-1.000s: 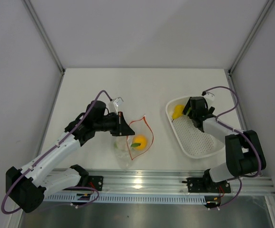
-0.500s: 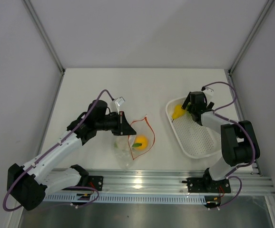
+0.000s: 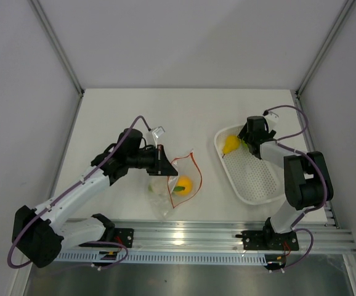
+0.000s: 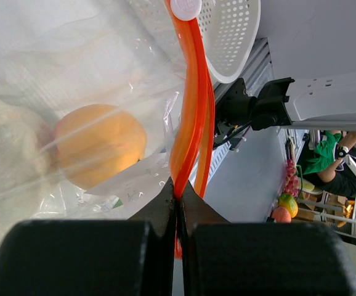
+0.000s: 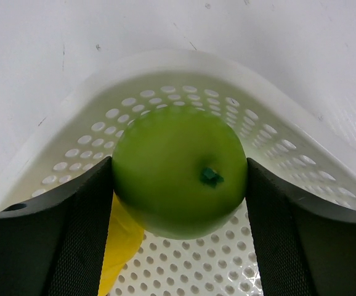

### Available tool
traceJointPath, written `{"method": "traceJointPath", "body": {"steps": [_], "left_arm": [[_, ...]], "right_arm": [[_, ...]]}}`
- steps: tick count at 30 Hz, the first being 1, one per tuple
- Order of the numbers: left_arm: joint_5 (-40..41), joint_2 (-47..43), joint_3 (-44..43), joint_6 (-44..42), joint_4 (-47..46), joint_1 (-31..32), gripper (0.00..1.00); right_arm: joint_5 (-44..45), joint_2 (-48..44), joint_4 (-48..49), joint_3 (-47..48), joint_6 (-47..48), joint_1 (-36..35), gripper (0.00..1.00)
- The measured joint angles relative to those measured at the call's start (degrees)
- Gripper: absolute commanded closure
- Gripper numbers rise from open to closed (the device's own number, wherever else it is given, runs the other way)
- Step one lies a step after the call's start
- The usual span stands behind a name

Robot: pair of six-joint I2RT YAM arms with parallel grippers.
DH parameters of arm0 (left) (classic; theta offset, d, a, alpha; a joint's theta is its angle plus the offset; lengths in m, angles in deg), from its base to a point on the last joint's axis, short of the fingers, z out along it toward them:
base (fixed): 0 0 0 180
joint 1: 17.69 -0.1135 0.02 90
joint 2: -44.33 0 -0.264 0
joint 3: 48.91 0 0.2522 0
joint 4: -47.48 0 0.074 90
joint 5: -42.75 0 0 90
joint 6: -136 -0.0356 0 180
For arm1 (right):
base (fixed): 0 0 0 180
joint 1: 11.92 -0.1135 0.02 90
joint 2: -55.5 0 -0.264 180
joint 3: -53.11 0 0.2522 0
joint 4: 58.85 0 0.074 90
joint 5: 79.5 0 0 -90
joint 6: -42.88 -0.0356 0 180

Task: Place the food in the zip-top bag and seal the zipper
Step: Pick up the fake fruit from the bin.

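The clear zip-top bag [image 3: 173,188] lies on the table with its mouth held up. My left gripper [image 3: 164,162] is shut on the red-orange zipper [image 4: 190,111] at the mouth edge. Inside the bag sit an orange round fruit [image 4: 101,145], a whitish piece [image 4: 5,148] and a green piece [image 3: 173,181]. In the white basket [image 3: 259,180], my right gripper [image 5: 179,166] has both pads against a green apple [image 5: 179,176]. A yellow pear [image 5: 119,246] lies beside the apple, under the left finger.
The perforated basket's far corner wall [image 5: 165,80] rises just behind the apple. The aluminium rail [image 3: 184,237] with both arm bases runs along the near edge. White walls enclose the table on three sides.
My right gripper has moved into the basket's far left corner and narrowed its jaws onto the green apple. The left arm has shifted slightly while still holding the zipper.
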Motion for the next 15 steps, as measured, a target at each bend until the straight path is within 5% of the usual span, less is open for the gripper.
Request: {"method": "traceJointPath", "body": {"steps": [5,15], "left_arm": [[-0.1,1.0,-0.4,0.0,0.0,0.0,0.99],[0.0,0.9,-0.4,0.0,0.0,0.0,0.99]], "right_arm": [[-0.2,-0.6,1.2,-1.2,-0.4,0.0,0.80],[-0.4,-10.0,-1.1,-8.3,-0.5,-1.3,0.91]]}}
